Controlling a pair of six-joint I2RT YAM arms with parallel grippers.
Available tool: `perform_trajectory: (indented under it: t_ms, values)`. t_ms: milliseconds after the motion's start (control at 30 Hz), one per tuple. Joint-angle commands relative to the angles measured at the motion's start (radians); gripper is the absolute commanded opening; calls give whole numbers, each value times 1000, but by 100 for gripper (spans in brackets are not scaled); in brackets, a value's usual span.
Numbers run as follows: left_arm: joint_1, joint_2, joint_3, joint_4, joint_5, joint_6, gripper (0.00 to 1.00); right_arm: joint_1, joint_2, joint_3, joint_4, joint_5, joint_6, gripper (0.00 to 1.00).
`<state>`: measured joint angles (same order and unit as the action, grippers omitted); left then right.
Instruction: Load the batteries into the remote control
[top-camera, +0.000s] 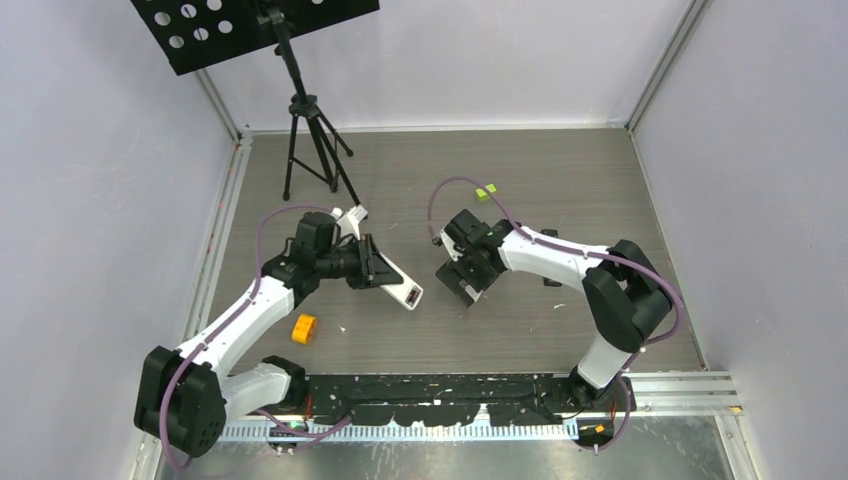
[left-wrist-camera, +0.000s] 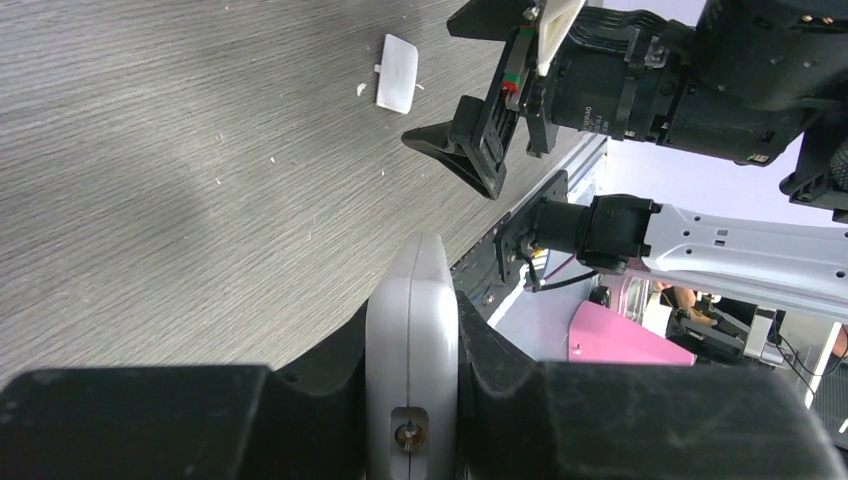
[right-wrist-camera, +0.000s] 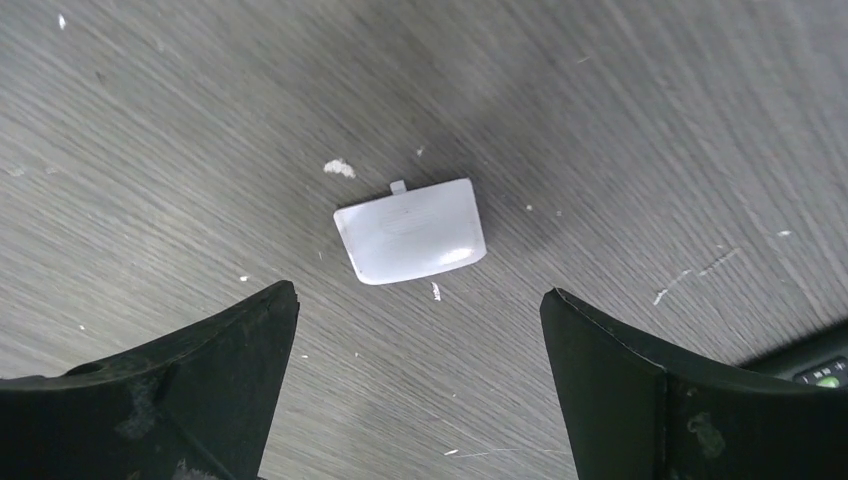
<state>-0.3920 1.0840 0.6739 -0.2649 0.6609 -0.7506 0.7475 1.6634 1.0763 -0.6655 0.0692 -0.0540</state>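
So the left pincer (left-wrist-camera: 412, 345) is clamped tight on the slim white plastic remote control (left-wrist-camera: 412, 290), gripping its flat faces. The right pincer (right-wrist-camera: 418, 305) is spread wide, hovering over a small white plastic battery cover (right-wrist-camera: 410, 232) that lies flat on the grey wood-grain bench (right-wrist-camera: 650, 120), just past the remote's tip.

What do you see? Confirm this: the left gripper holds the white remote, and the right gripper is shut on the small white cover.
Not quite. The right gripper is open; the small white cover lies loose on the table, untouched, as the right wrist view shows. The left gripper does hold the white remote.
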Motion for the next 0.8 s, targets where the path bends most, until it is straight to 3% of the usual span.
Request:
perform_trajectory:
  t_ms: [0,233,533,767]
  values:
    - [5,16,15,28,16,6,0,-23,30,33,-23,-103,-126,95]
    - [5,32,13,55,42,-6,0,-32,93,41,29,-130,-150,78]
    - [5,38,15,59,44,-8,0,-37,139,37,48,-125,-171,71]
    - [5,34,12,59,46,-7,0,-37,157,44,26,-91,-160,50]
